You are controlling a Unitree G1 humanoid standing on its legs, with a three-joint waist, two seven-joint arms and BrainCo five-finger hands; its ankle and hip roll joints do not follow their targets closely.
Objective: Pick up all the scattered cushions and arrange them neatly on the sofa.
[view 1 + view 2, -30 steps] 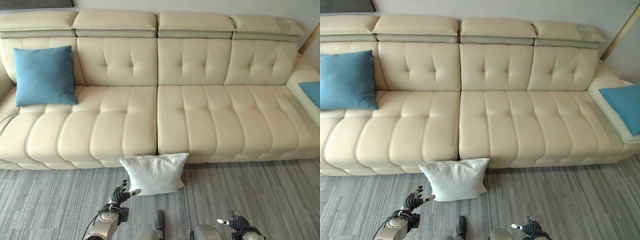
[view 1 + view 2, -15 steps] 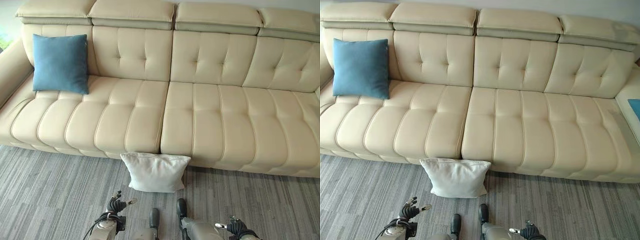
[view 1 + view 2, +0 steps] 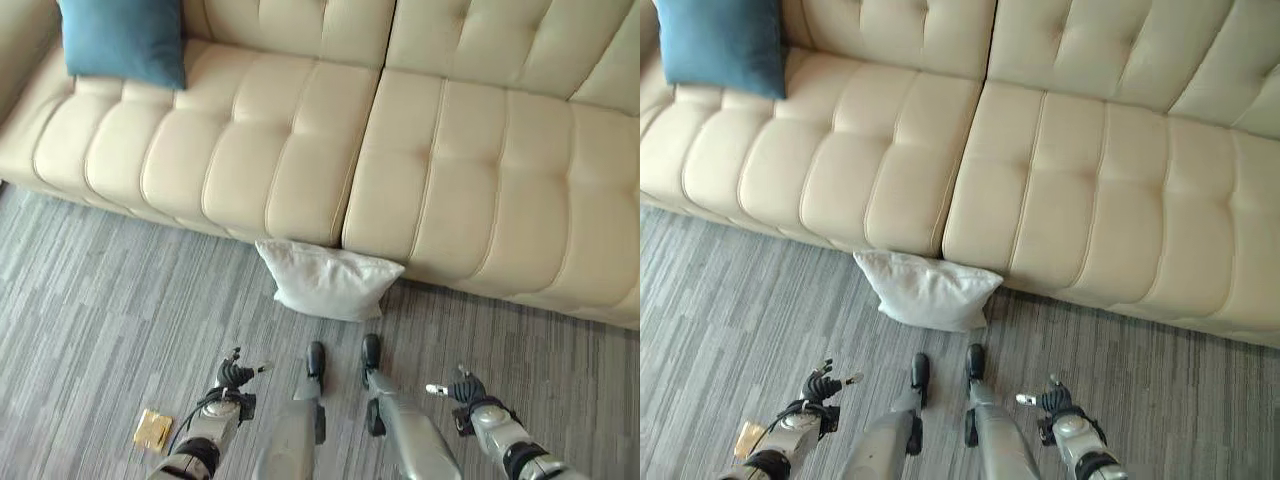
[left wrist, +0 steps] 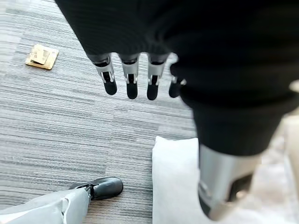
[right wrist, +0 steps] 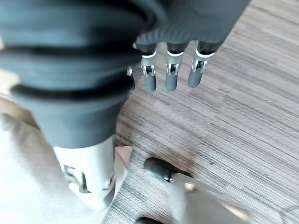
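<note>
The step in hand looks like the approach to the white cushion (image 3: 328, 282), which lies on the grey carpet (image 3: 100, 330) with its far edge tucked against the foot of the sofa (image 3: 300, 150), just below the seam between two seat sections; nothing is grasped yet; the left hand (image 3: 237, 377) hangs low over the carpet near the cushion's left corner, fingers (image 4: 130, 87) straight and relaxed, holding nothing; the right hand (image 3: 460, 388) hangs likewise to the cushion's right, fingers (image 5: 170, 79) slack and empty; the next move, I judge, calls for both hands to reach forward and down to the cushion's two sides, close on it, lift it clear and set it on the seat; a blue cushion (image 3: 125, 42) already leans at the sofa's left end, its top cut off by the frame; the sofa's back and right end are cut off too, so whether other cushions lie there cannot be told; a small yellowish thing (image 3: 152, 430) lies on the carpet by the left arm, too small to identify
</note>
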